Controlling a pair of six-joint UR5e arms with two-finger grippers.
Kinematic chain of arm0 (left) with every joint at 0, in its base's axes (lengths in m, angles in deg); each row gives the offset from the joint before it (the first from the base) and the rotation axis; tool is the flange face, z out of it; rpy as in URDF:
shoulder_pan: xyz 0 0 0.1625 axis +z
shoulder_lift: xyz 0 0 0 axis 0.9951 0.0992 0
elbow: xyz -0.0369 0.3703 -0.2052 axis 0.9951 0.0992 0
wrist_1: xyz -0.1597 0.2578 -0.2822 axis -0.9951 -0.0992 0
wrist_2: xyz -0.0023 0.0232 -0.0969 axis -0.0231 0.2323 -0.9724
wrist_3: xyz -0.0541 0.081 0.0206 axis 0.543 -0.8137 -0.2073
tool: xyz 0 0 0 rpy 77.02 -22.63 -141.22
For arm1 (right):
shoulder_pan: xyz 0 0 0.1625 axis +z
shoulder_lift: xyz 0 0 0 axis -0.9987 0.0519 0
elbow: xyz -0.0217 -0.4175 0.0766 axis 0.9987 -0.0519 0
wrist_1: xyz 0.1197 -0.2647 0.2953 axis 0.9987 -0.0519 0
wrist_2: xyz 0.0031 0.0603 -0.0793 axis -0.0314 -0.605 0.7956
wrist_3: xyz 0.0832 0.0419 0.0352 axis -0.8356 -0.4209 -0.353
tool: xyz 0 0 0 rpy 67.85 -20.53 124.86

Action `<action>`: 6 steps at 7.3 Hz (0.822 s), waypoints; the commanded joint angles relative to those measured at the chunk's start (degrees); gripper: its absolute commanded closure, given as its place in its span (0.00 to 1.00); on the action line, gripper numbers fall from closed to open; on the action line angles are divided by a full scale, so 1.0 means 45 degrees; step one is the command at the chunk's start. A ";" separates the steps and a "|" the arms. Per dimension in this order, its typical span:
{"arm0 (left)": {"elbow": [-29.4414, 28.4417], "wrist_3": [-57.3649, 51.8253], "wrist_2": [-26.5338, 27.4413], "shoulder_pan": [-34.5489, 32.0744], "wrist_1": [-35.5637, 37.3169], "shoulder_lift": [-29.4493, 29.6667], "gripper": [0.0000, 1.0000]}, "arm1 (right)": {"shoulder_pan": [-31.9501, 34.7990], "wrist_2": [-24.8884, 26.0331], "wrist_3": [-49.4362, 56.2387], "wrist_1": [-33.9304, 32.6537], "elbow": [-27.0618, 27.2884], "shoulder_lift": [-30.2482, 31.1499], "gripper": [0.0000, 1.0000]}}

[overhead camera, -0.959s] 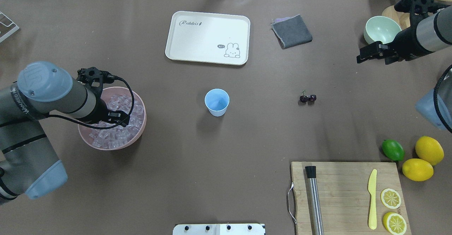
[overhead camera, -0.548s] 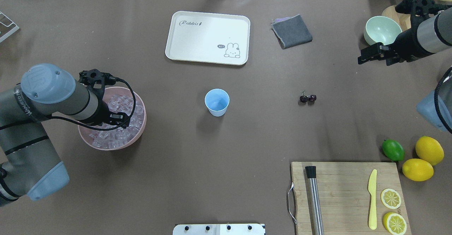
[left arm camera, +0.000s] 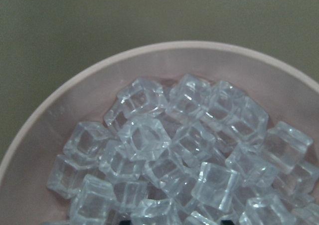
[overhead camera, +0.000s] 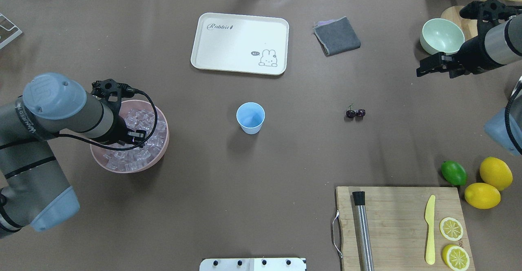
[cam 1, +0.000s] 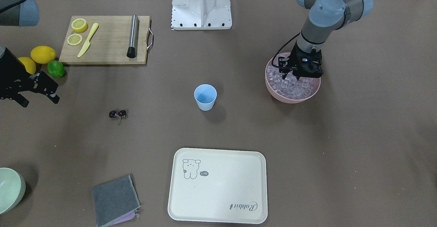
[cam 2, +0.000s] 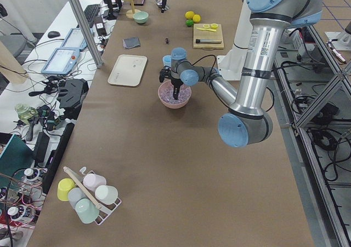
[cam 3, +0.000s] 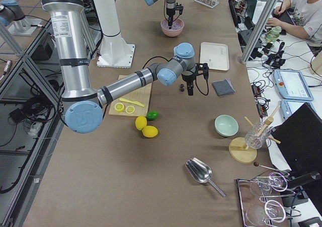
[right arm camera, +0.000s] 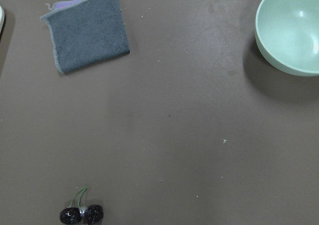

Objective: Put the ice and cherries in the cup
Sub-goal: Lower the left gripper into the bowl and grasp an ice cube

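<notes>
The light-blue cup (overhead camera: 250, 117) stands upright mid-table; it also shows in the front view (cam 1: 205, 96). The cherries (overhead camera: 355, 113) lie on the table to its right, also in the front view (cam 1: 117, 113) and at the bottom of the right wrist view (right arm camera: 82, 214). The ice (left arm camera: 174, 155) fills a pink bowl (overhead camera: 122, 170) at the left. My left gripper (overhead camera: 136, 134) reaches down into the ice (cam 1: 293, 87) with its jaws apart. My right gripper (overhead camera: 422, 70) is open and empty, hanging over bare table beyond and to the right of the cherries.
A pale green bowl (overhead camera: 442, 36) sits far right and a grey cloth (overhead camera: 337, 36) and cream tray (overhead camera: 239, 43) lie at the back. A cutting board (overhead camera: 401, 226) with muddler, knife and lemon slices is front right, beside a lime (overhead camera: 454, 172) and two lemons (overhead camera: 495, 173).
My left gripper has sunk a little deeper into the ice bowl. My right arm has drifted slightly to the right, still open.
</notes>
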 commanded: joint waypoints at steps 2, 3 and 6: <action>0.0181 -0.0010 0.0000 -0.0029 -0.0053 -0.0061 0.90 | -0.0172 0.0055 0.0000 0.0007 0.0127 0.0126 0.01; 0.0490 -0.0029 -0.0019 -0.0184 -0.0033 -0.0042 1.00 | -0.0211 0.0075 0.0000 0.0007 0.0107 0.0107 0.01; 0.1004 -0.0264 -0.1224 -0.1413 0.0568 0.1140 1.00 | -0.0250 0.0114 0.0000 0.0007 0.0127 0.0068 0.01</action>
